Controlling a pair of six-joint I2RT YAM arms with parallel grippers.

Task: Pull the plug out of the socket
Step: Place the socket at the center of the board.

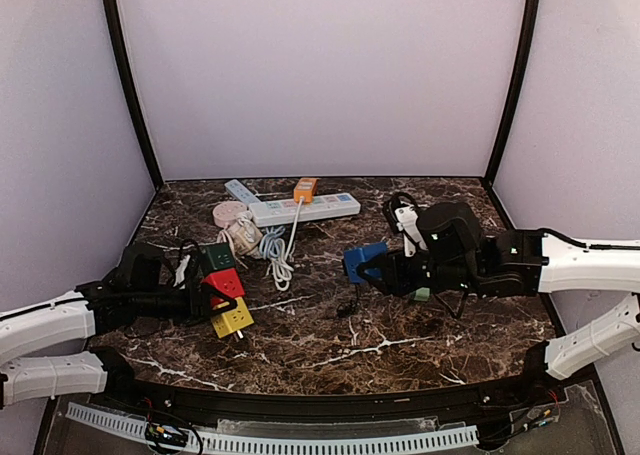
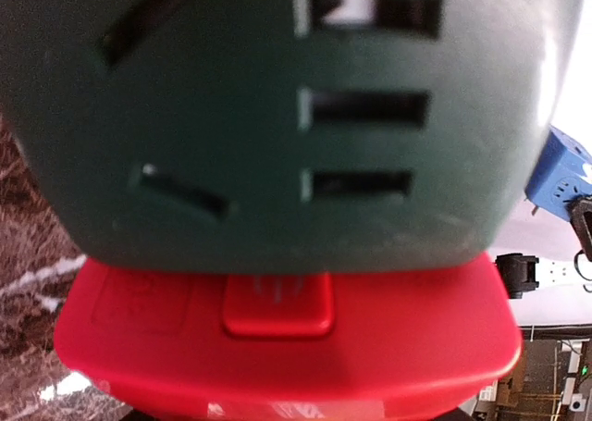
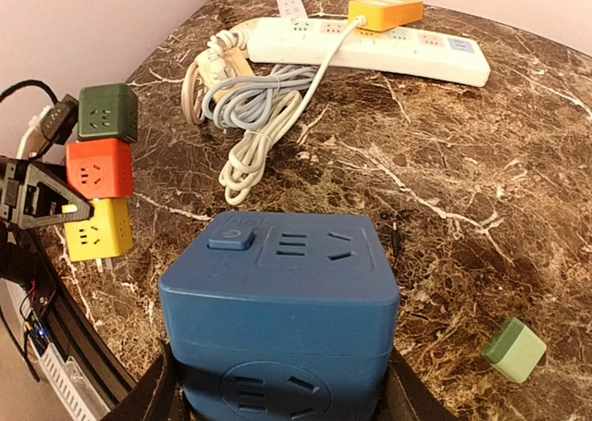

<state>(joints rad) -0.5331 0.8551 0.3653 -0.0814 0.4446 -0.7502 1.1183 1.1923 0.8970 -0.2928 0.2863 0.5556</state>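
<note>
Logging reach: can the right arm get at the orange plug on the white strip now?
Probably not yet: the right gripper grips the blue cube. Otherwise the way to the orange plug looks free.

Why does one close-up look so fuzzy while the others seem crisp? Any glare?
Left wrist view: the green cube and red cube sit too near the lens, so both blur; the right edge is washed out white. Right wrist view: the blue cube and table are crisp. Top view: even light, faint shadows, no glare.
</note>
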